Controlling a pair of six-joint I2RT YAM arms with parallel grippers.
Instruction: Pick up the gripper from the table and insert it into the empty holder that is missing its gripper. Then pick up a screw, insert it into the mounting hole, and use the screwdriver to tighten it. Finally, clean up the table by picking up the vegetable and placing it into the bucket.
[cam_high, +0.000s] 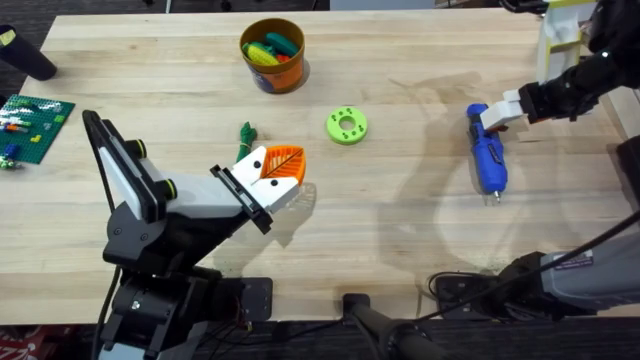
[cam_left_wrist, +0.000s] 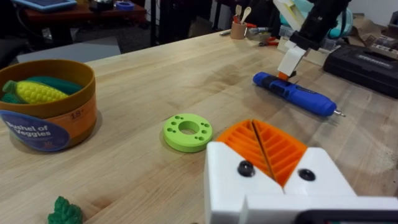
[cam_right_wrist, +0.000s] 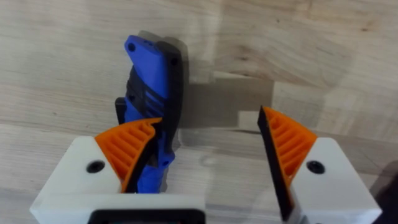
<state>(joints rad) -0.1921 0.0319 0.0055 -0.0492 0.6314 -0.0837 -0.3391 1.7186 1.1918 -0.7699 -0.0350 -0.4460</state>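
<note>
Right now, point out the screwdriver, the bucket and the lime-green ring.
screwdriver (cam_high: 489, 160): overhead view, middle of its blue body.
bucket (cam_high: 282, 74): overhead view, orange front wall under the rim.
lime-green ring (cam_high: 335, 125): overhead view, left side of the ring's top face.

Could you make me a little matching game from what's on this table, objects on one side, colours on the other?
Things:
1. screwdriver
2. bucket
3. ring with holes
4. vegetable

Colours:
A. lime green
B. dark-green stalk
C. blue
D. orange with a tan rim

Pairs: 1-C, 2-D, 3-A, 4-B
</note>
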